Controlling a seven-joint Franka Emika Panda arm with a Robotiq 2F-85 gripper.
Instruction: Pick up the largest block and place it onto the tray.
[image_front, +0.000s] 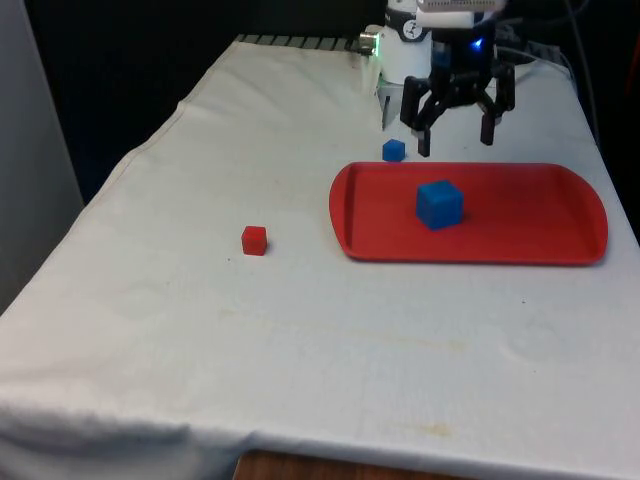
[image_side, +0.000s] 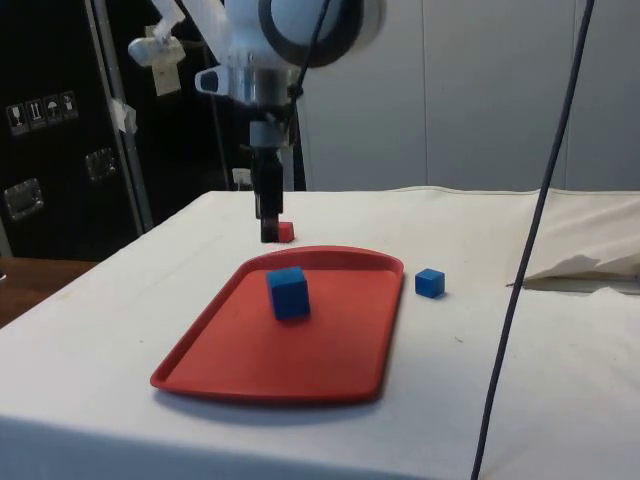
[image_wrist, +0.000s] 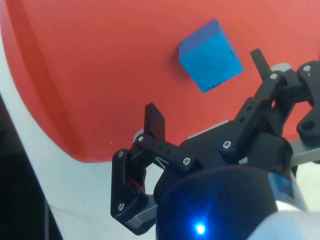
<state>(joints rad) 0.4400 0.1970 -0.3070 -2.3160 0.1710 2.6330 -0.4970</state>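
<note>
The largest block, a blue cube (image_front: 439, 204) (image_side: 288, 292) (image_wrist: 210, 55), rests on the red tray (image_front: 530, 225) (image_side: 330, 340) (image_wrist: 90, 70), near the tray's middle. My gripper (image_front: 456, 138) (image_side: 268, 225) (image_wrist: 207, 85) hangs open and empty above the tray, apart from the cube. A small blue cube (image_front: 393, 150) (image_side: 430, 282) lies on the cloth just beyond the tray. A small red cube (image_front: 254, 240) (image_side: 285, 232) lies on the cloth towards the front view's left.
The white cloth (image_front: 200, 340) covers the table, with wide bare room on the front view's left and in front of the tray. A black cable (image_side: 530, 250) hangs across the side view.
</note>
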